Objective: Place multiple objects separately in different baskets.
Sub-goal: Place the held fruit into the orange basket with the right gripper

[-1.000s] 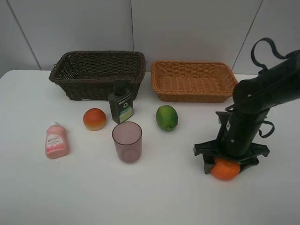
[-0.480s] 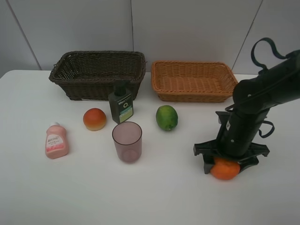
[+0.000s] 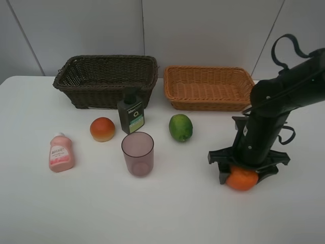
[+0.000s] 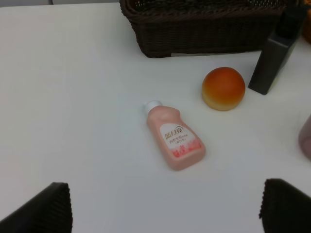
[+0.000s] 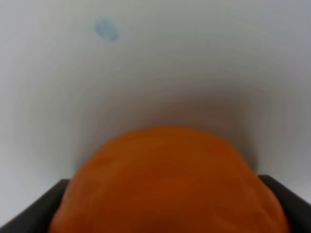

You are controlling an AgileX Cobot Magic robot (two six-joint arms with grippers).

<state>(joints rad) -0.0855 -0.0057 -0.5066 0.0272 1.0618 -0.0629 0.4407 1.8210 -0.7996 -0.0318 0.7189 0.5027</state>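
right arm is over the near right part of the white table, and the right gripper is clenched around the round orange mandarin. its black fingers pinch the fruit from either side. the right wrist view is almost filled by the orange peel, with dark finger edges at both lower corners, so the grip looks centred. whether the fruit has cleared the table surface is hard to tell.

the shallow light orange-tan wicker basket sits at the back on this arm's own side, and it looks like the short, obvious trip for the fruit. the deep dark brown wicker basket stands beside it to the left, both baskets empty as far as can be seen.

five items wait on the table: the green lime, the translucent purple-tinted plastic cup, the dark green labelled bottle upright just in front of the dark basket, the red-orange peach-like fruit, and the small pink bottle lying on its side.

the left gripper hangs released, fingers spread wide and holding nothing, looking down on the pink bottle. it is probably parked there so it's ready for the left-hand items while the right arm works.
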